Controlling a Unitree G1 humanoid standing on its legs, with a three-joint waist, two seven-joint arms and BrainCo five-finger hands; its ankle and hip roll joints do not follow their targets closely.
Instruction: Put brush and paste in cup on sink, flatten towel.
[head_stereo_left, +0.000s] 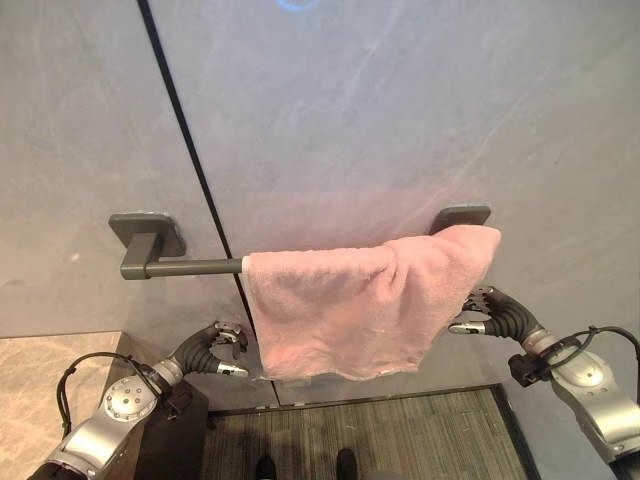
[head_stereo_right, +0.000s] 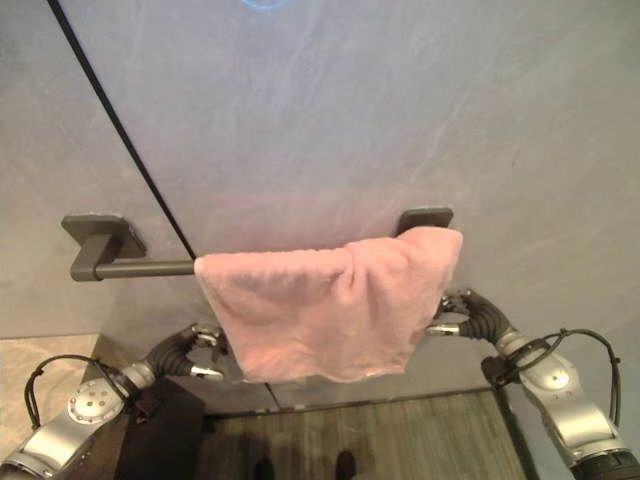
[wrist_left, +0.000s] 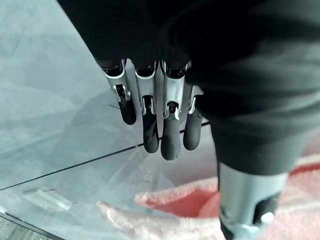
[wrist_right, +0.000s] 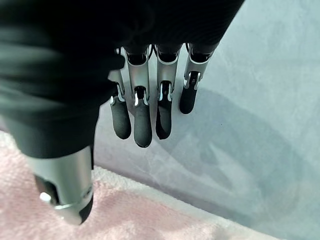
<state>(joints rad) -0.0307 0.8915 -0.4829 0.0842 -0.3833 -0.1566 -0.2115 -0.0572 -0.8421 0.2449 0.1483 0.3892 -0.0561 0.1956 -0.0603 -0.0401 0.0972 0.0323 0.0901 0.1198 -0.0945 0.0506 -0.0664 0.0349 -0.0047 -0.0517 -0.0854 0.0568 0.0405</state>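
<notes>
A pink towel (head_stereo_left: 350, 310) hangs over the right part of a dark grey towel bar (head_stereo_left: 190, 267) on the grey wall, bunched and higher at its right end. My left hand (head_stereo_left: 215, 350) is by the towel's lower left corner with straight fingers (wrist_left: 170, 130); its thumb lies beside the cloth (wrist_left: 170, 210). At the towel's right edge, my right hand (head_stereo_left: 495, 315) is open too, its fingers (wrist_right: 142, 125) spread toward the wall and its thumb over the cloth (wrist_right: 150, 215). Neither hand holds anything.
The bar's left bracket (head_stereo_left: 148, 233) and right bracket (head_stereo_left: 460, 216) are fixed to the wall. A dark seam (head_stereo_left: 185, 130) runs down the wall. A beige counter (head_stereo_left: 40, 380) lies at lower left and a grey ribbed floor (head_stereo_left: 400, 430) below.
</notes>
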